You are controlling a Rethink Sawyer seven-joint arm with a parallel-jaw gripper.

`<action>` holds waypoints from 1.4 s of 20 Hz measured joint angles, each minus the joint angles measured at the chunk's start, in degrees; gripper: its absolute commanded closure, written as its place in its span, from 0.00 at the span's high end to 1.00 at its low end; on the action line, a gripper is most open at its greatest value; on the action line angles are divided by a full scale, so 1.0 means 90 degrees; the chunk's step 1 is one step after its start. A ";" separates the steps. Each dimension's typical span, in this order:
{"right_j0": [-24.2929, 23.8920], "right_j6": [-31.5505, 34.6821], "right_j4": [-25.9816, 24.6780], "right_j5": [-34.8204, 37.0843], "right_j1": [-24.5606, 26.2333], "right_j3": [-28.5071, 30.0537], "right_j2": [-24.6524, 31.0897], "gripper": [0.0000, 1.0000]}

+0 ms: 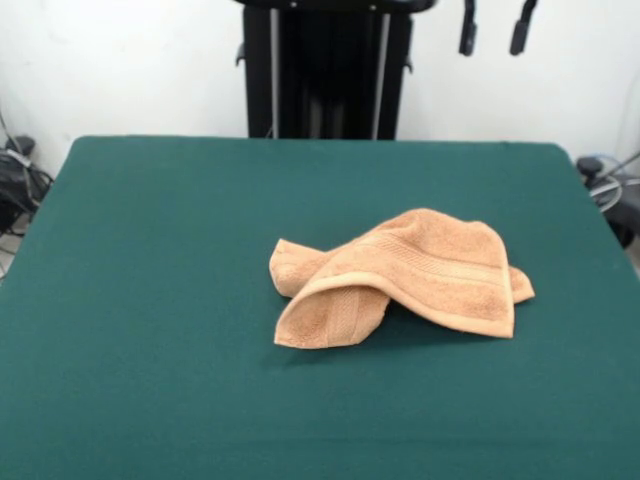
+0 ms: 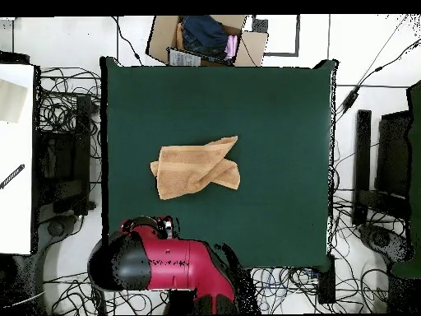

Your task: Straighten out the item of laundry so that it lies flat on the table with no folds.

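The light orange-tan terry towel (image 1: 405,275) lies crumpled on the dark green table (image 1: 150,300), folded over itself with a ribbed border band across its raised top layer and one corner tucked beneath. It sits well apart from the two dark fingers (image 1: 467,30) hanging beyond the table's far edge.

Hand towel (image 1: 400,275) is orange-tan terry cloth, nubby matt pile, with flatter ribbed woven bands near the edges. Table (image 1: 160,300) is covered in dark green felt-like cloth, matt, even, no sheen. Gripper (image 1: 495,28) fingers look like black plastic or rubber, dull. Pedestal (image 1: 325,70) is black, smooth, slightly glossy, with a pale metal-looking strip. Arm (image 2: 177,263) shell in the overhead view is red, smooth hard plastic, next to black parts. Cardboard box (image 2: 164,37) is plain brown, matt.
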 measured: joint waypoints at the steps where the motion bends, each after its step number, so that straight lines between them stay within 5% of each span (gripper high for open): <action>1: 0.0001 0.0000 0.0001 0.0000 -0.0001 0.0000 0.0000 1.00; 17: 0.0220 0.0004 0.0043 0.0003 -0.0034 -0.0179 -0.0001 1.00; 28: 0.0219 0.0004 0.0128 0.0194 0.0588 -0.1212 0.0001 1.00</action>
